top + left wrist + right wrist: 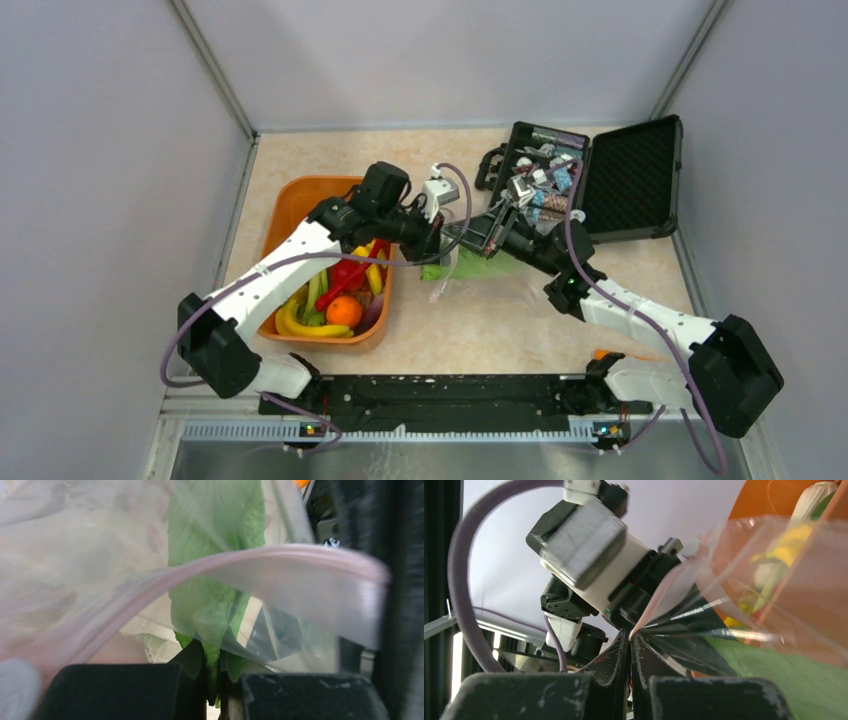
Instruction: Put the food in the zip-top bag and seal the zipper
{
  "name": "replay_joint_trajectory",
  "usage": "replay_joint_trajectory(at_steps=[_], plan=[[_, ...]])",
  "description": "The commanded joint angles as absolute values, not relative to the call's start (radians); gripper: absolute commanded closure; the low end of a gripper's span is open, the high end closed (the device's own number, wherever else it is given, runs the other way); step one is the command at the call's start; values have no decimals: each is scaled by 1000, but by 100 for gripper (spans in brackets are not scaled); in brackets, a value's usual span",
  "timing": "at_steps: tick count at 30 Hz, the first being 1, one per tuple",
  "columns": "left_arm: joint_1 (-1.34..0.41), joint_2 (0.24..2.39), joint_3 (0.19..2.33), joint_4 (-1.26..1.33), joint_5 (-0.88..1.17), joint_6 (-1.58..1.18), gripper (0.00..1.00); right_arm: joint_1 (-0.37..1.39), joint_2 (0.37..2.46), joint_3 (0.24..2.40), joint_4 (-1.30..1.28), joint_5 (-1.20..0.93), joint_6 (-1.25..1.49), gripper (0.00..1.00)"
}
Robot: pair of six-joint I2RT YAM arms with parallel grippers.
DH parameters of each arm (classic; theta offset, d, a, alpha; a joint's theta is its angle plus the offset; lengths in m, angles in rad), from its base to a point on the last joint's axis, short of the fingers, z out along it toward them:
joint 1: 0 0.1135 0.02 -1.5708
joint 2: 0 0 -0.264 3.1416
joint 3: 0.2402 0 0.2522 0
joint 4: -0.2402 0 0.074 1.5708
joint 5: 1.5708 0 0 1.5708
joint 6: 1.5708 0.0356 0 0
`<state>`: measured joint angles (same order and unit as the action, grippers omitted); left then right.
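Note:
The clear zip-top bag [490, 285] lies at the table's middle, its mouth lifted between both grippers. My left gripper [432, 245] is shut on a green leaf piece [215, 595] that hangs in the bag's mouth; the pinch [214, 667] shows in the left wrist view. The pink zipper strip [280, 555] arcs across in front of the leaf. My right gripper [482, 235] is shut on the bag's mouth edge [664, 597], with its fingertips [631, 637] pinching the strip. A banana [310, 328], an orange [344, 312] and a red chilli [345, 272] lie in the orange tub [290, 205].
An open black hard case [630, 180] holding small packets [545, 185] stands at the back right, close behind the right gripper. A small orange piece [605, 354] lies by the right arm's base. Grey walls close in the table on three sides.

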<state>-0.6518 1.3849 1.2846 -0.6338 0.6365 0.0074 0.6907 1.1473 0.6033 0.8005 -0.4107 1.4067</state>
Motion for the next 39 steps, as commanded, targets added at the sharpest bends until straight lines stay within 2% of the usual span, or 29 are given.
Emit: replay_joint_trajectory(at_steps=[1,8,13,19,27,39], plan=[[-670,1399,1327,-762,582,93,100,680,1100,627,849,-379,1386,100],[-669,1327,1280,-751,582,112,100,680,996,597,655,-235,1270,100],[-671,1348,1266,-643,615,17,100,680,992,562,702,-257,1301,100],[-678,1372,1300,-671,452,-72,100,680,992,538,732,-274,1333,100],[-678,1240,1127,-334,445,-307,100,680,999,533,731,-259,1339,100],[-689,1253,1018,-17,387,-586,100,682,1039,532,790,-283,1373,100]])
